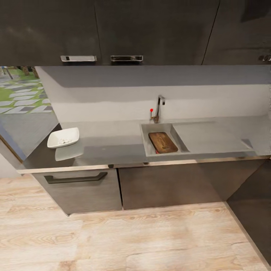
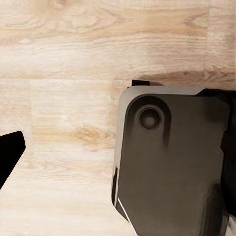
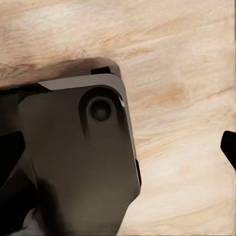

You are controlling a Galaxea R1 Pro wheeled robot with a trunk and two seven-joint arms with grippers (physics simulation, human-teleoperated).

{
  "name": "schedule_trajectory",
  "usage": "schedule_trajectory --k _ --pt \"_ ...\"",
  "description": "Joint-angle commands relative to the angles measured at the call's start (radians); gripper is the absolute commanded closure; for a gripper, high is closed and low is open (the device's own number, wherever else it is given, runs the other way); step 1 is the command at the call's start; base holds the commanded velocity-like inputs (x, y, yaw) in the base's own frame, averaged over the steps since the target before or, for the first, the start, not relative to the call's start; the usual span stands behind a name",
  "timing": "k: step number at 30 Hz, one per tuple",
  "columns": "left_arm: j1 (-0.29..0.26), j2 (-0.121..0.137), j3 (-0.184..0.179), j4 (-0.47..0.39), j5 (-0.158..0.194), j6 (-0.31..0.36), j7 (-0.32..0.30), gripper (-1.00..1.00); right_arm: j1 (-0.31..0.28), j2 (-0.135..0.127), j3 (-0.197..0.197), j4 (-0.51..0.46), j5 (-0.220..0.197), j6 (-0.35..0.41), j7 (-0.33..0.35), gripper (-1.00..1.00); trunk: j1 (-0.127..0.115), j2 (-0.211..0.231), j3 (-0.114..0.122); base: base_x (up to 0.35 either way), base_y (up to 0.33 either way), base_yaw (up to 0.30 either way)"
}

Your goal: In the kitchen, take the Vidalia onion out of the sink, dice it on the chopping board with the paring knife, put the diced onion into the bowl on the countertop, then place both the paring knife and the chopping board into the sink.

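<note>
Chopping board [image 1: 163, 142] lies in the sink [image 1: 147, 140] with a red knife handle [image 1: 157, 151] peeking beside it, bowl [image 1: 63, 137] far left on the surface [image 1: 109, 145], hand states can't tell, wrists over floor [image 2: 64, 73].

No readable text, label, brand, number or sign is showing anywhere. The dark cabinet fronts [image 1: 150, 30] are showing plain faces with nothing printed on them. The pale backsplash [image 1: 113, 98] is lying bare of any marking. The chopping board [image 1: 162, 142] in the sink [image 1: 145, 139] is showing wood grain only, no stamp. The white bowl [image 1: 63, 137] on the bench [image 1: 105, 146] is carrying no mark. In both wrist views the robot's dark base [image 2: 172, 167] over the wood floor [image 2: 64, 64] is bearing no lettering.
</note>
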Motion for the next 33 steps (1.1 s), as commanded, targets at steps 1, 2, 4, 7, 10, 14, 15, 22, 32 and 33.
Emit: schedule_trajectory --k 1,2,4,7,10,14,15,22,32,33 --pt "0.001 0.0 -0.001 -0.001 0.006 -0.001 0.001 -1.0 0.008 -0.003 0.013 -0.003 -0.003 -0.008 0.009 -1.0 0.0 -0.001 0.0 0.0 0.0 -0.071" --pt "0.001 0.0 -0.001 -0.001 0.006 -0.001 0.001 -1.0 0.016 -0.004 0.033 -0.003 -0.002 -0.009 0.032 -1.0 0.0 -0.001 0.002 0.0 0.0 -0.071" --pt "0.001 0.0 -0.001 0.0 0.006 0.0 0.001 -1.0 0.029 -0.005 0.089 0.0 -0.001 -0.01 0.11 -1.0 0.0 -0.001 0.005 0.0 0.0 -0.071" --pt "0.001 0.0 -0.001 0.001 0.007 0.0 0.001 -1.0 0.032 -0.002 0.105 0.027 -0.001 -0.007 0.192 -1.0 0.0 -0.001 0.01 0.0 0.0 -0.077" --pt "0.001 -0.002 -0.001 0.015 0.008 0.002 -0.001 -1.0 0.032 0.004 0.109 0.088 -0.002 -0.006 0.254 -1.0 0.0 -0.001 0.015 0.0 0.0 -0.075" --pt "-0.004 -0.008 -0.002 0.058 0.008 0.011 0.002 -1.0 0.032 0.052 0.108 0.185 -0.01 -0.007 0.271 -1.0 0.0 -0.001 0.021 0.0 0.0 -0.066" --pt "-0.005 -0.008 -0.002 0.067 0.008 0.014 0.003 -1.0 0.032 0.064 0.108 0.202 -0.013 -0.008 0.271 -1.0 0.0 -0.001 0.023 0.0 0.0 -0.065" --pt "-0.006 -0.017 -0.003 0.145 0.008 0.129 0.003 -1.0 0.032 0.099 0.107 0.245 -0.056 -0.01 0.272 -1.0 0.0 -0.001 0.034 0.0 0.0 -0.065" --pt "-0.006 -0.016 -0.004 0.252 0.007 0.138 0.002 -1.0 0.033 0.101 0.107 0.25 -0.064 -0.011 0.272 -1.0 0.0 -0.001 0.05 0.0 0.0 -0.066" --pt "-0.005 -0.017 -0.004 0.267 0.007 0.137 0.001 -1.0 0.032 0.101 0.107 0.25 -0.064 -0.011 0.271 -1.0 0.0 -0.001 0.052 0.0 0.0 -0.065"
